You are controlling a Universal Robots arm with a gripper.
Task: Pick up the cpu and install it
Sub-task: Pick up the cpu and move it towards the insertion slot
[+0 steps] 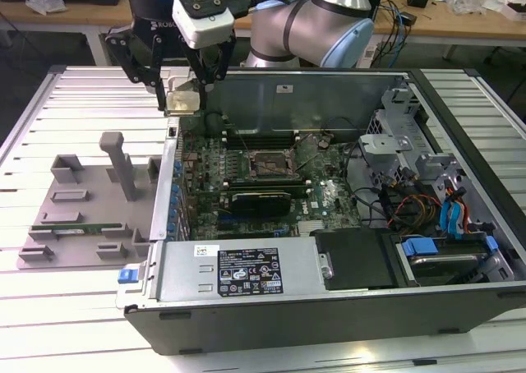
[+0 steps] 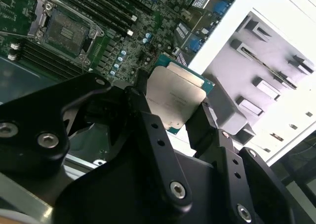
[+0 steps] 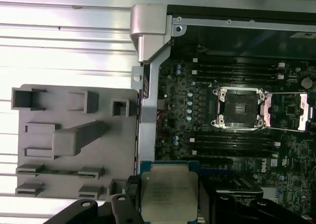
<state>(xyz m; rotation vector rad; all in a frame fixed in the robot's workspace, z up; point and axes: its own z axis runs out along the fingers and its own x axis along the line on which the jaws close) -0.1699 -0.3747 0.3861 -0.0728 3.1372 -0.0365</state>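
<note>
At ten o'clock from the open socket [image 1: 267, 166] in the exterior view, the arm [image 1: 304, 28] hangs over the far corner of the computer case [image 1: 345, 307]. The cpu [image 1: 182, 102] shows as a pale square between the jaws, well clear of the motherboard [image 1: 329, 200] below. The grey fixture tray [image 1: 90, 180] lies on the table [image 1: 49, 126] at nine o'clock from the case. You can count the pick-up as done.

In the second wrist view the jaws are closed on the cpu [image 2: 175, 98]. One black finger [image 2: 143, 105] presses each side edge, and the metal top plate faces the camera. Beyond it you see the socket [image 2: 64, 29] bare, its frame lifted away, and well apart from the chip. The tray [image 2: 256, 86] lies on the other side.

In the first wrist view the cpu [image 3: 169, 194] sits level in the grip, over the strip where the case wall [image 3: 148, 86] meets the board. The socket [image 3: 240, 107] shows nothing seated in it, and its load plate [image 3: 301, 110] is swung aside. The tray [image 3: 74, 135] lies beyond the wall.

By my reading you are about halfway. The chip is lifted and has reached the case, but it is not yet over the socket, and the seating has not been done.
</note>
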